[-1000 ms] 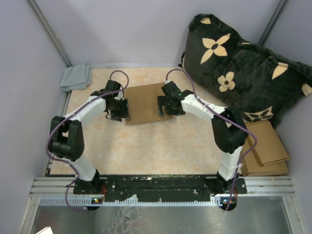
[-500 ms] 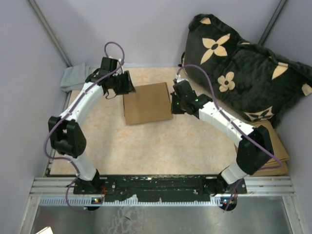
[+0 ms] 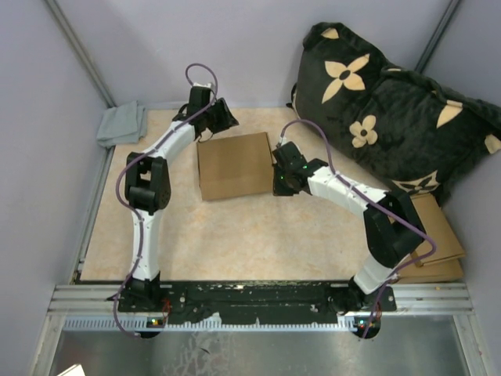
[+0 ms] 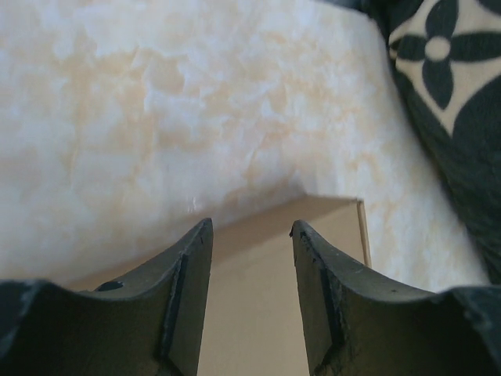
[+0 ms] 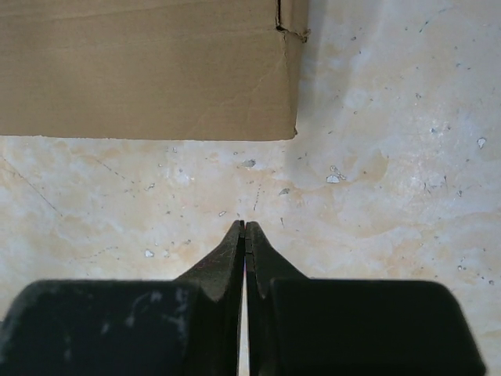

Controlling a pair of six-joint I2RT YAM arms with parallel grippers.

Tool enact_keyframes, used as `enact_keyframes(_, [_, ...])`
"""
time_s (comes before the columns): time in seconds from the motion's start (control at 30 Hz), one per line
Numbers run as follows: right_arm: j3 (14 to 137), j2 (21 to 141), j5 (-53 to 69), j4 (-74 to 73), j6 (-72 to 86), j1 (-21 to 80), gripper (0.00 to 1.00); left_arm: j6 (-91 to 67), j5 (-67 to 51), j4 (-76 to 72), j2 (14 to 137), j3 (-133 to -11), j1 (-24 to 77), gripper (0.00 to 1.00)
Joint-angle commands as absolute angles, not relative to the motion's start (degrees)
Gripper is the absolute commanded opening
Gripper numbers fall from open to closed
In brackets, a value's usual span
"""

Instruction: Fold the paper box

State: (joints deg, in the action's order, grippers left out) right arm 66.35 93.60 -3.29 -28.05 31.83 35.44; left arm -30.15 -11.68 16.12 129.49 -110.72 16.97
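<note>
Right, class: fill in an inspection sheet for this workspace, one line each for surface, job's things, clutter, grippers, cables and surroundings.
surface: beige marbled tabletop, lightly specked.
job's things: paper box closed, lying mid-table.
clutter: grey cloth far left; black flowered cushion and stacked cardboard at right.
grippers: left gripper open at the box's far edge; right gripper shut, beside the box, not touching.
cables: purple cables looped along both arms.
surroundings: plain grey walls; metal rail at near edge.

Robot lab test cell, grey partition walls, two arms bolted to an aluminium rail, marbled tabletop
</note>
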Motion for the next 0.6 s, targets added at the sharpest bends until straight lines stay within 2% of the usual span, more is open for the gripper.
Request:
enact_keyframes(0.0, [67.2, 95.2, -2.8, -26.1, 33.4, 35.4, 0.0, -31.4, -11.3, 10.4, 135.0, -119.6, 17.2, 0.51])
enact_keyframes(0.2, [67.1, 100.1, -3.2, -24.2, 33.8, 35.4, 0.0, -30.7, -12.2, 9.5, 138.7, -121.6, 17.2, 0.51])
enact_keyframes(0.37, [73.4, 107.3, -4.1, -25.7, 33.3, 35.2, 0.0, -28.6, -13.2, 7.2, 140.5, -121.6, 17.1, 0.51])
enact_keyframes(0.5, [77.6, 110.2, -4.2, -27.4, 32.6, 34.7, 0.0, -27.4, -16.8, 6.8, 143.2, -123.0, 17.1, 0.47])
enact_keyframes(0.57, [78.8, 111.1, -4.1, -27.6, 32.4, 34.6, 0.0, -27.2, -18.0, 9.1, 144.9, -125.0, 17.1, 0.41])
